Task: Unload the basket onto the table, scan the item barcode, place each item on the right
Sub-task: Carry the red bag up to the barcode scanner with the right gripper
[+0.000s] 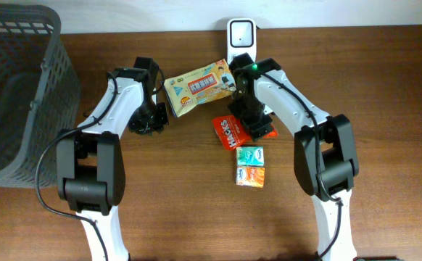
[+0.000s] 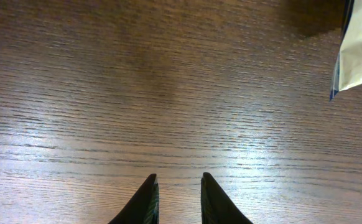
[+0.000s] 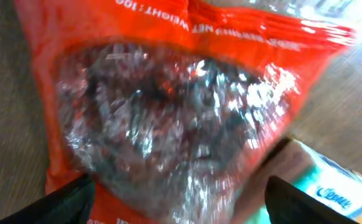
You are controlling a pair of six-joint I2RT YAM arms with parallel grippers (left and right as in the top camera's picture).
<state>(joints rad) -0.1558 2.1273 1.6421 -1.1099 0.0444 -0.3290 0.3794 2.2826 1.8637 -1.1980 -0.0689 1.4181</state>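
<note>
Reflecting light, wood table (image 2: 168,93), scanner (image 1: 241,35) (white)

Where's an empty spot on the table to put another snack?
Bare wood lies right of the right arm, in front between both arms below the two little packs, and in front of the basket. The middle is crowded: yellow packet, orange bag, scanner.
</note>
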